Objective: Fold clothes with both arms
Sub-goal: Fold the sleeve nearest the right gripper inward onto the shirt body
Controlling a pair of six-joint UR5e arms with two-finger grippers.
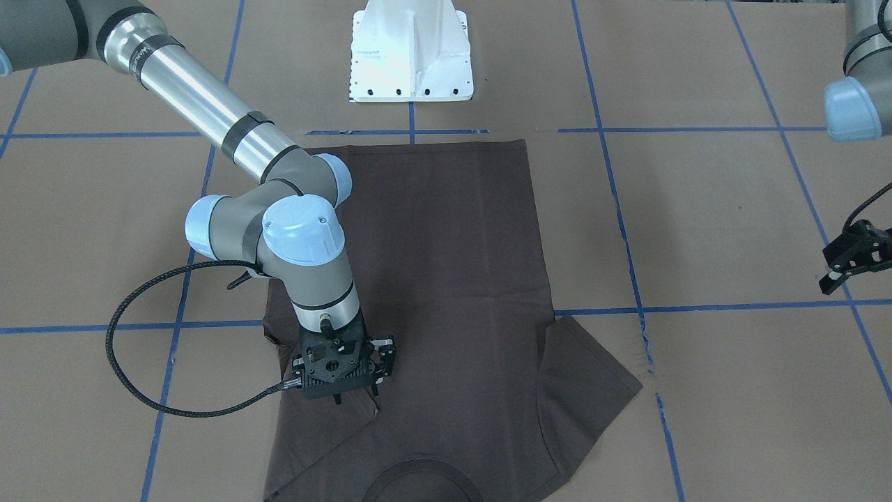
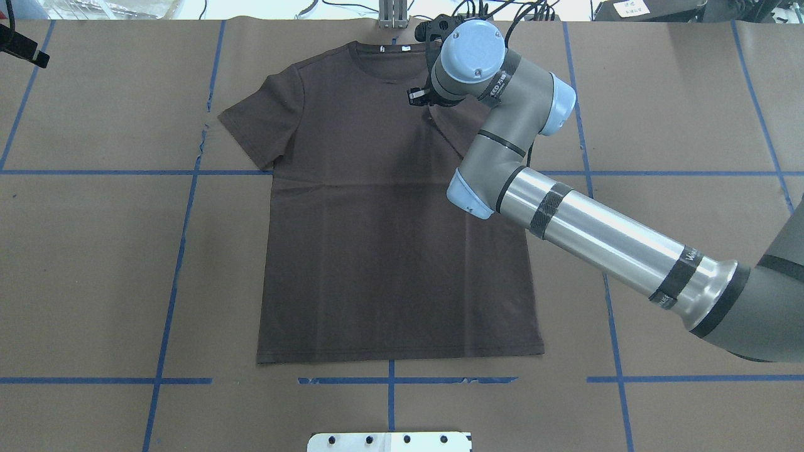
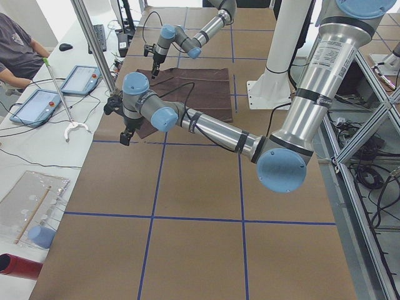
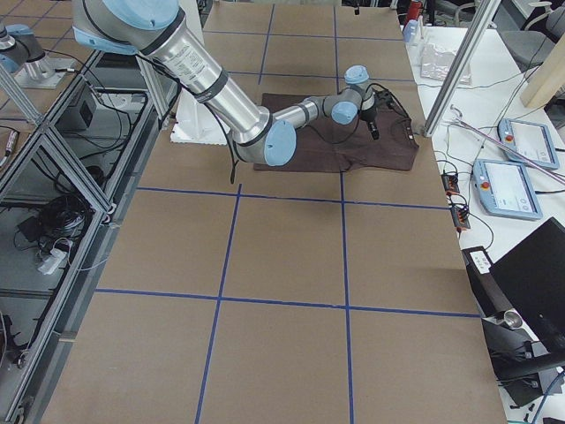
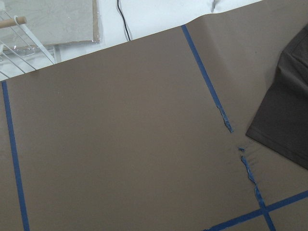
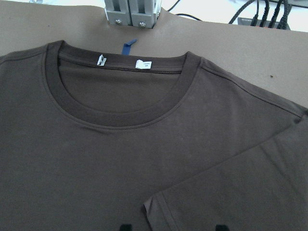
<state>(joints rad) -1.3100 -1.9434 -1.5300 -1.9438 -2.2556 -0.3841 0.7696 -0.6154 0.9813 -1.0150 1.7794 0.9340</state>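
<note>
T-shirt point(image 2: 389, 251) lies flat on the worktop point(image 2: 94, 251), 1 sleeve point(image 6: 240, 192) folded in over the chest. Right gripper point(image 1: 348, 390) hovers there, fingers point(image 6: 126, 227) about half open, holding nothing. Left gripper point(image 1: 847, 261) is parked well clear, probably to keep out of the way; can't tell its fingers.

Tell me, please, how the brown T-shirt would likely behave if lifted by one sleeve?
Probably floppy: the T-shirt lies flat, and its folded-in sleeve drapes limply over the chest. It looks thin, so likely light. On the smooth brown paper it may slide and bunch rather than stay put.
</note>
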